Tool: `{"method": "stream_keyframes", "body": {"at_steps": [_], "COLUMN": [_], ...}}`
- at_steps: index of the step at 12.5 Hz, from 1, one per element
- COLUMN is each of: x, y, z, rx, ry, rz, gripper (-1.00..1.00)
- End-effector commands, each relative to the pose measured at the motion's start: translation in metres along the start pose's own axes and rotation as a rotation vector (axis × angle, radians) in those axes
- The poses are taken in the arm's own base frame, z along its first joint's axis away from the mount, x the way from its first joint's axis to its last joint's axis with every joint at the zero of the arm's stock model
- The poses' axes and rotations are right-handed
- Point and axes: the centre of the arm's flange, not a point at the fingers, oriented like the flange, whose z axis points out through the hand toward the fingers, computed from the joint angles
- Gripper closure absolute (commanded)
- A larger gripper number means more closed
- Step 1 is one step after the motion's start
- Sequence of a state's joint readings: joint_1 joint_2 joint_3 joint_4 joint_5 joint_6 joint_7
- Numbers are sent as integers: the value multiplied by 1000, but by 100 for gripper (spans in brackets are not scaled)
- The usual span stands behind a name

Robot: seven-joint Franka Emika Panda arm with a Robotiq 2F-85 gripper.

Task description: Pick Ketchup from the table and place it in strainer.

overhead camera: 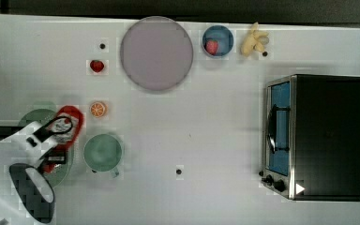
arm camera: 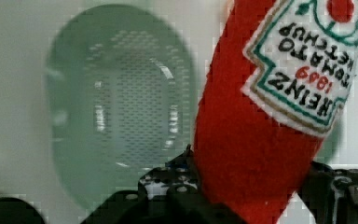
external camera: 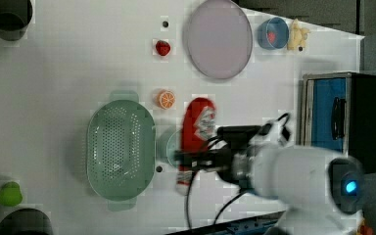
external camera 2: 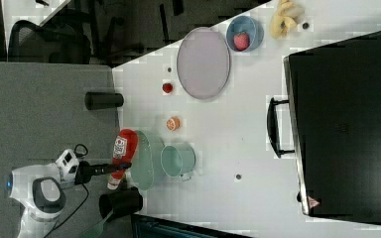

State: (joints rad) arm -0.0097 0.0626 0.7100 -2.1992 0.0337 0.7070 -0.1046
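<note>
Ketchup bottle [arm camera: 256,140] right up close, clamped in the end effector [arm camera: 251,196], hanging in the air. It's above the desk [external camera: 78,58], beside the strainer [external camera: 121,149] on the left view's right, near the green cup [overhead camera: 102,152].

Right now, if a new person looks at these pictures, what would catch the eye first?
The red Ketchup bottle stands out first: the end effector grips it and holds it lifted off the table, just beside the pale green strainer in the left view. The wrist view shows its label large, with the strainer beneath. Next comes the black oven with its blue door, at the top view's right.
</note>
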Motion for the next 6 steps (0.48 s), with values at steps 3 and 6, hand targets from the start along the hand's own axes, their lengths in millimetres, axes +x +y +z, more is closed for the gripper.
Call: {"method": "stream_keyframes", "body": {"at_steps": [3, 6], "x": [7, 8], "y": [-28, -36], "z": [39, 75], "rx": [136, 185], "ry": [-11, -42], "rz": [242, 232], "gripper": [-33, -97]}}
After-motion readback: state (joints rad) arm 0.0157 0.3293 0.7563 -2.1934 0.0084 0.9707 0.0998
